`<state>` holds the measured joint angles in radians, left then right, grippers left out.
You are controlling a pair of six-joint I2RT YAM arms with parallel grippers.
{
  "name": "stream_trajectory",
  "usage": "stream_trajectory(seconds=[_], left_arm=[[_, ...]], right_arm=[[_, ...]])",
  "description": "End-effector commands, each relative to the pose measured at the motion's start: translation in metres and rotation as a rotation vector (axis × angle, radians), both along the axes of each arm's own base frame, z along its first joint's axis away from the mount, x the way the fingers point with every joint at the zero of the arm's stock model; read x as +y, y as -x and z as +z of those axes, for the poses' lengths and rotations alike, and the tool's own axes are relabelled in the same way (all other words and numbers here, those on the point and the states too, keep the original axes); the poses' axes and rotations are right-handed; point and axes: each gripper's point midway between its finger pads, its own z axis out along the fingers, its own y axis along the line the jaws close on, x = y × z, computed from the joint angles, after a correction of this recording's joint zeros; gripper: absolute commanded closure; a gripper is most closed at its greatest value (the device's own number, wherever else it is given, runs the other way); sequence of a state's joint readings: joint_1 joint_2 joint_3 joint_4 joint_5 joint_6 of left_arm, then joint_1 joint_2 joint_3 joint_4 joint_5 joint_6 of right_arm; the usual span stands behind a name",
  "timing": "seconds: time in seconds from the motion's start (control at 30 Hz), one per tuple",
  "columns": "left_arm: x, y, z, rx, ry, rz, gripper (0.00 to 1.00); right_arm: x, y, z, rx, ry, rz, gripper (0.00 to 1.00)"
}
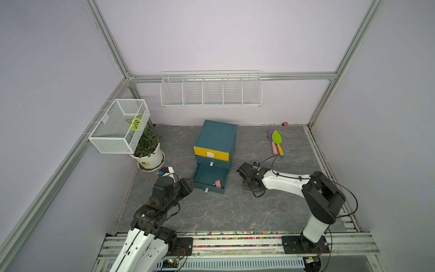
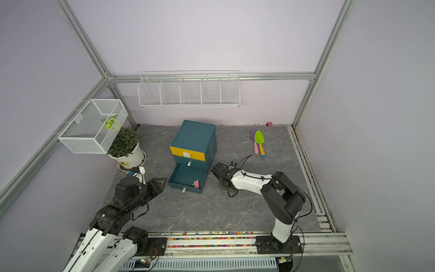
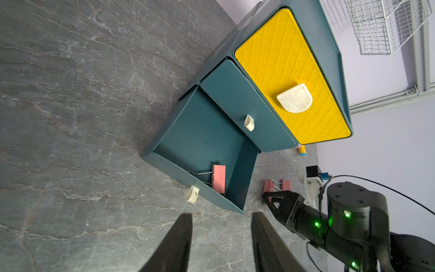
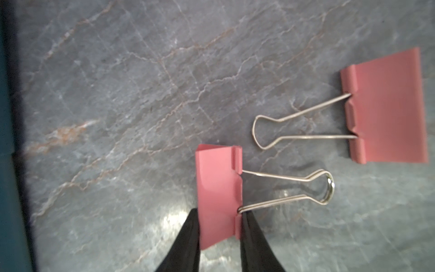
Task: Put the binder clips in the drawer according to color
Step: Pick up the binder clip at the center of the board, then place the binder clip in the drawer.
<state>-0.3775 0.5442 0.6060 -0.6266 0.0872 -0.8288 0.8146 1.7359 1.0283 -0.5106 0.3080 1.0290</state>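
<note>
A: Right gripper?

B: Clamped. Both black fingers press on the body of the first pink clip, at its lower end in the right wrist view. Its silver wire handles point away from the drawer cabinet. Cannot tell whether it is off the mat.

A: Nearest neighbour?

B: The second pink clip lies flat on the mat just beside the first, not touching it. Its handles point back toward the first clip. Nothing holds it.

A: Where is this relative to the cabinet?

B: On the mat just beside the cabinet's right side, near the pulled-out bottom drawer. In both top views the arm hides the two clips.

A: Cabinet state?

B: The yellow top drawer and the teal middle drawer are closed, and the bottom one is pulled out. The third pink clip lies inside it, in the front corner on the right arm's side, against the front wall.

A: Left gripper?

B: Fingers apart with nothing between them. It hovers just off the open drawer's front left corner.

A: Other items?

B: Two toy shovels lie side by side toward the back right, well apart from the clips. A potted plant stands at the back left.
</note>
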Motion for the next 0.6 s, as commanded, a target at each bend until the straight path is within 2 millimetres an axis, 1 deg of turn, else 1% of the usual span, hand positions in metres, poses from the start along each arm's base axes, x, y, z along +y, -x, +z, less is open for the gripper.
stream_trajectory(seconds=[0.0,0.07,0.1,0.17,0.23,0.33,0.4,0.43,0.5,0.57], left_arm=[[-0.003,-0.001,-0.01,0.014,0.014,-0.009,0.53],[-0.005,-0.001,-0.014,0.019,0.025,-0.014,0.53],[-0.005,-0.001,-0.016,0.024,0.03,-0.012,0.54],[-0.006,-0.001,-0.018,0.027,0.032,-0.013,0.54],[-0.006,-0.002,-0.017,0.022,0.034,-0.01,0.54],[-0.004,-0.001,-0.013,0.016,0.03,-0.006,0.54],[-0.003,-0.001,-0.013,0.015,0.028,-0.003,0.54],[-0.003,0.0,-0.013,0.016,0.03,-0.003,0.54],[-0.003,0.002,-0.012,0.015,0.035,-0.002,0.54],[-0.002,0.004,-0.012,0.015,0.038,0.0,0.54]], right_arm=[[0.007,0.006,0.036,-0.106,0.03,0.076,0.8],[0.022,0.009,0.055,-0.172,0.007,0.13,0.8],[0.034,0.011,0.065,-0.204,-0.014,0.175,0.8],[0.064,0.016,0.081,-0.249,-0.057,0.265,0.8],[0.1,0.023,0.096,-0.277,-0.103,0.361,0.8],[0.147,0.028,0.103,-0.279,-0.169,0.479,0.8],[0.169,0.028,0.099,-0.255,-0.193,0.514,0.8],[0.177,0.026,0.098,-0.249,-0.202,0.523,0.8],[0.188,0.02,0.096,-0.255,-0.207,0.526,0.8],[0.192,0.013,0.091,-0.253,-0.201,0.516,0.79]])
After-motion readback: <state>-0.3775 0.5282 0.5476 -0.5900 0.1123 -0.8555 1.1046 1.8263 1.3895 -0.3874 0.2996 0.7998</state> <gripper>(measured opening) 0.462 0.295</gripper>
